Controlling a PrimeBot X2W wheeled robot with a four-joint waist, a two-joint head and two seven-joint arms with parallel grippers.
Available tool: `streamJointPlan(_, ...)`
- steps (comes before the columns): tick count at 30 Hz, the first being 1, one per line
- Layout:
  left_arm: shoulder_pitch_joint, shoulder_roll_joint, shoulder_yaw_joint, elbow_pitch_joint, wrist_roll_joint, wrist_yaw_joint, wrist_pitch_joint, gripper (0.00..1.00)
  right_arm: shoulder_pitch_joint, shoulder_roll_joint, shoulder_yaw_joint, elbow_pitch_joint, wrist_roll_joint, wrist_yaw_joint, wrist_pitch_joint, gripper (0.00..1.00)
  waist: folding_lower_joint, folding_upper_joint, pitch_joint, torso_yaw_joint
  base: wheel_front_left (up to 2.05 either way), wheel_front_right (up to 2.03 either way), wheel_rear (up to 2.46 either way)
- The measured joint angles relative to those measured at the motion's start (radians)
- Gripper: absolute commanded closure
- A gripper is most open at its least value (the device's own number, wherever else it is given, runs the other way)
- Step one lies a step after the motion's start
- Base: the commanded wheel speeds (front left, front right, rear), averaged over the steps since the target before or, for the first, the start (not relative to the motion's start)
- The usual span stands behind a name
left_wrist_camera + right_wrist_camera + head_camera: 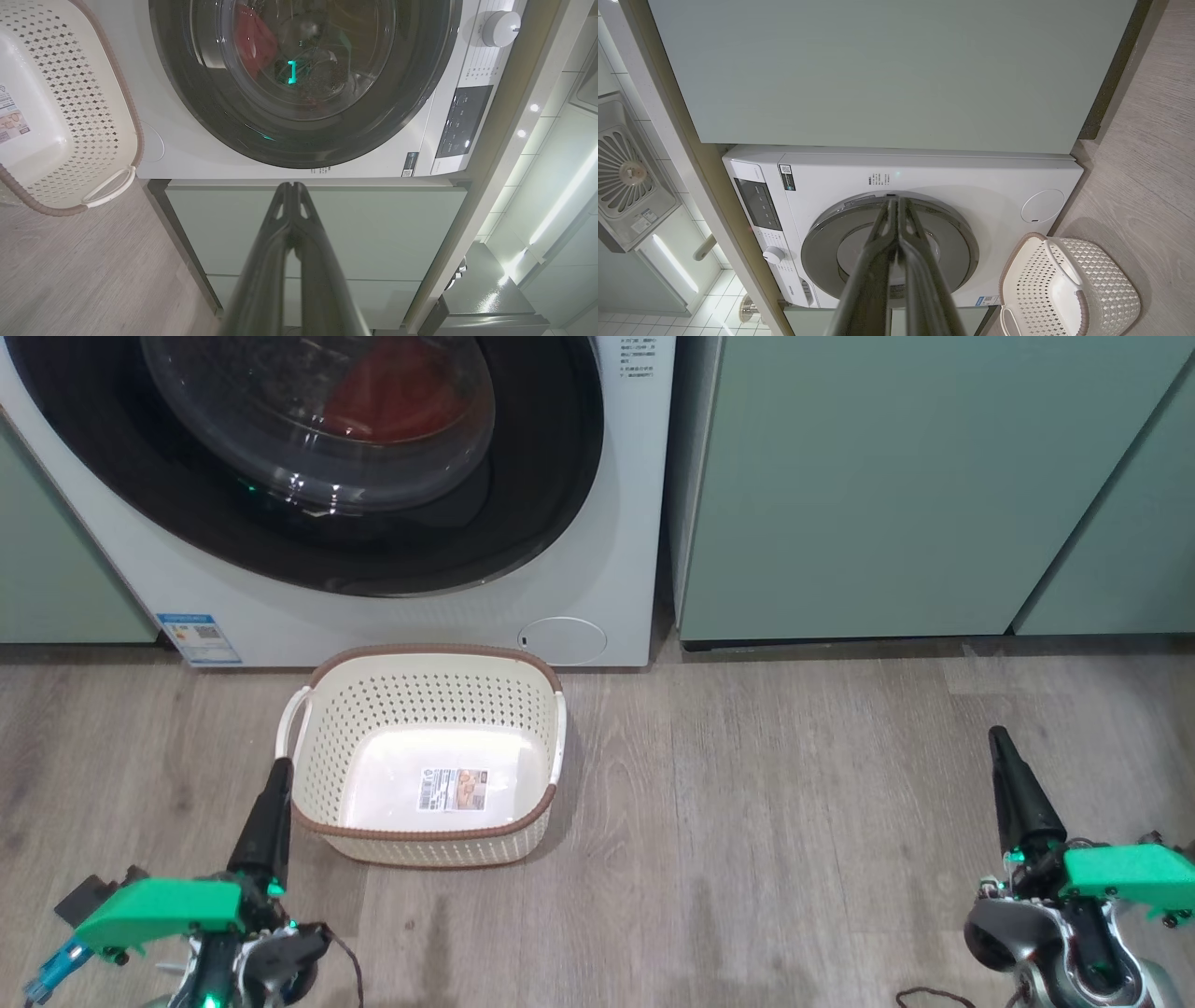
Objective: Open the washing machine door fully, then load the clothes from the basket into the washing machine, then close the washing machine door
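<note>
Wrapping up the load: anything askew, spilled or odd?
Nothing stands out. The door is shut with the red clothes behind its glass; the basket stands upright and empty on the floor.

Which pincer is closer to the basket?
The left pincer, its shut tip right beside the basket at the left wall; the right pincer is far off to the other side, over the floor.

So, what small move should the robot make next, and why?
Probably just back away and stop: the basket is empty, the clothes lie behind the washing machine door, which looks closed, and the left gripper and right gripper are shut, holding nothing.
</note>
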Motion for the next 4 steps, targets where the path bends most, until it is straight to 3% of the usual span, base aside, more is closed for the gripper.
streamJointPlan(4, 0.0, 0.0, 0.0, 0.0, 0.0, 0.0, 0.0, 1.0, 0.0, 0.0, -0.001, 0.0, 0.0, 0.0, 0.0, 1.0, 0.0, 0.0, 0.0, 0.0, 0.0, 0.0, 0.0)
